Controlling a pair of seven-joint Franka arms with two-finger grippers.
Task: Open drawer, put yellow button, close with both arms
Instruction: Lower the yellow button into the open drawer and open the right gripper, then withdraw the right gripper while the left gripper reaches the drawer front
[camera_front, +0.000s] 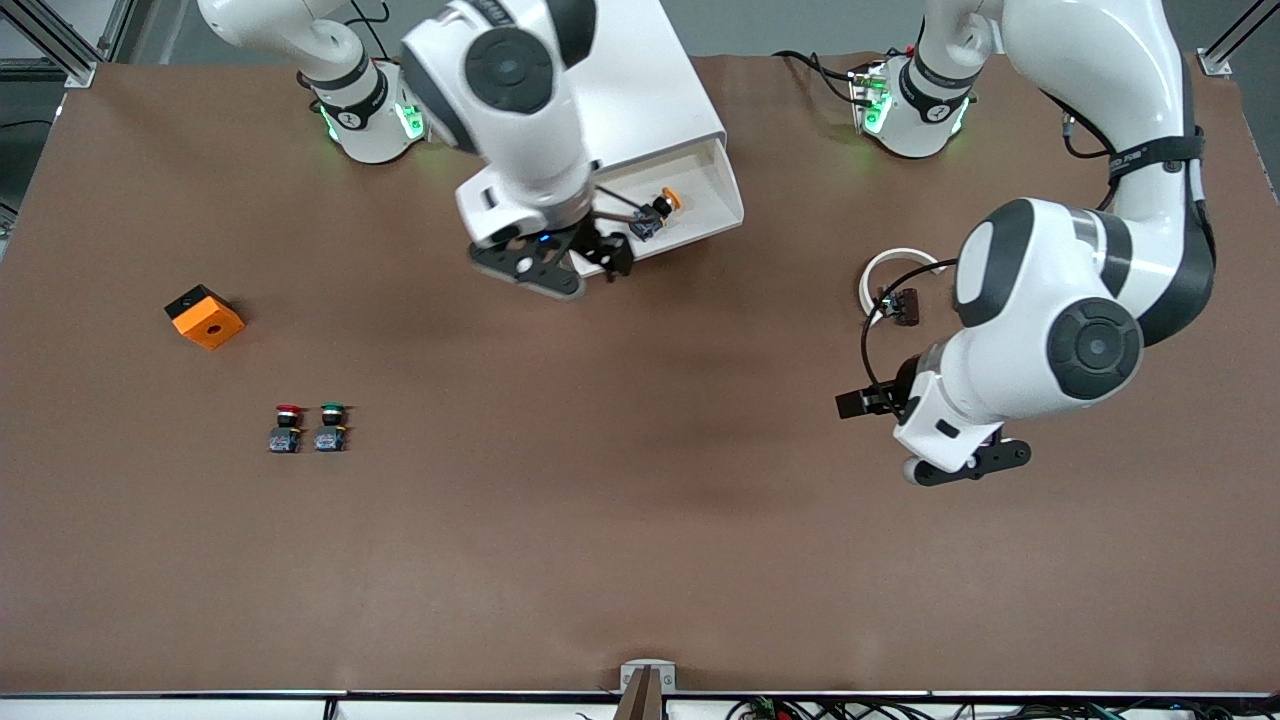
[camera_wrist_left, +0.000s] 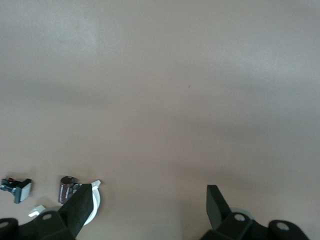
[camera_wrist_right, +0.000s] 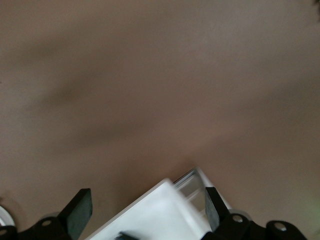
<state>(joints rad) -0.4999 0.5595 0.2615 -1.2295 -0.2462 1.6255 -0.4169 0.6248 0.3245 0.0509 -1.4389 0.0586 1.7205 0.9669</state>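
while the yellow button (camera_front: 660, 212) lies on its side in the pulled-out drawer (camera_front: 700, 190), the right gripper (camera_front: 560, 262) hangs just off the drawer's front edge with its fingers spread wide and empty, the button a little up toward the cabinet (camera_front: 650, 100) from it. the left gripper (camera_front: 935, 440), also wide and empty, waits well apart over bare table toward its own end. for closing, i'd judge the right arm far nearer, and the push must run along the drawer's slide into the cabinet.

I see the open drawer (camera_front: 700, 195) blocked above by the right claw (camera_front: 580, 262); the bench (camera_front: 640, 500) nearer the camera is wide and bare.
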